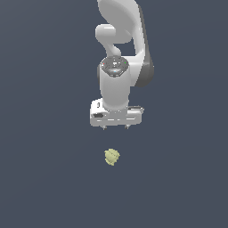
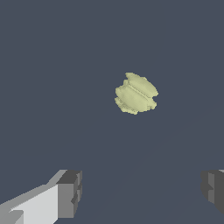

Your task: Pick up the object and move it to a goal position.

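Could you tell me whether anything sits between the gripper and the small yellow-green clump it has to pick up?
Nothing visible does. The gripper is open, its fingertips wide apart, and only bare dark surface shows between them and the yellow-green clump. No other thing shows in either view.

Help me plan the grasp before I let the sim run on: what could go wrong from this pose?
1. The gripper is open but the yellow-green lumpy object still lies below its fingers, so closing them now would miss.
2. Its knobbly, irregular surface may give the pads poor contact, letting it slip or roll.
3. It is much smaller than the gripper, so a small misalignment could nudge it away.
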Tool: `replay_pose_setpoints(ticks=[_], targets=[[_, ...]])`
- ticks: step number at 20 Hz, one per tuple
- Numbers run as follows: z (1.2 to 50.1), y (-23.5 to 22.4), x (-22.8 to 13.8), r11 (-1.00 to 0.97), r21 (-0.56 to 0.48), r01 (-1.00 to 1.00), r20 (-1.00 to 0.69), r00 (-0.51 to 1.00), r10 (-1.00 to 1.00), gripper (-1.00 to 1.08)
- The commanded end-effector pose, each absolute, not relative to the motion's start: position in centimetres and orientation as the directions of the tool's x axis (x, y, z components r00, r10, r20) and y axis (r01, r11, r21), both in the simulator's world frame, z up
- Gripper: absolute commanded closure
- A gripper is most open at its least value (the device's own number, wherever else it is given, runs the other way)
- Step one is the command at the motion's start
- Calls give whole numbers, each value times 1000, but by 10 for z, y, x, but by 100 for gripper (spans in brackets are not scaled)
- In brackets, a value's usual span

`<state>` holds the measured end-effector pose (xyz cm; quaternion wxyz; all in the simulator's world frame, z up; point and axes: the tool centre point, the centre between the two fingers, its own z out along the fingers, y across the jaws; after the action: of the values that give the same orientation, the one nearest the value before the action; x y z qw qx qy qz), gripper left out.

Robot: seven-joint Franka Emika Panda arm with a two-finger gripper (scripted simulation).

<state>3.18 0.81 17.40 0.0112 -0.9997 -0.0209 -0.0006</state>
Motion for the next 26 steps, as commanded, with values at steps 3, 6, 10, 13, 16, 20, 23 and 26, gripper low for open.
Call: replay_pose_setpoints(ticks=[3,6,10,13,16,20,23,26], targets=[[158,5,52,-999,-18,45,1,999,45,-92],[144,2,68,-999,-15,48,1,999,48,-92],[125,-2,86,-999,-10,52,1,999,52,-92],[113,-4,96,-999,-6,54,0,999,54,-92],[103,-6,103,-998,-4,56,0,998,56,-92],[94,-8,109,-998,-2,57,0,998,57,-92],[91,-9,111,-998,-1,58,0,998,58,-92],[91,-9,111,-998,0,58,-1,998,58,-92]])
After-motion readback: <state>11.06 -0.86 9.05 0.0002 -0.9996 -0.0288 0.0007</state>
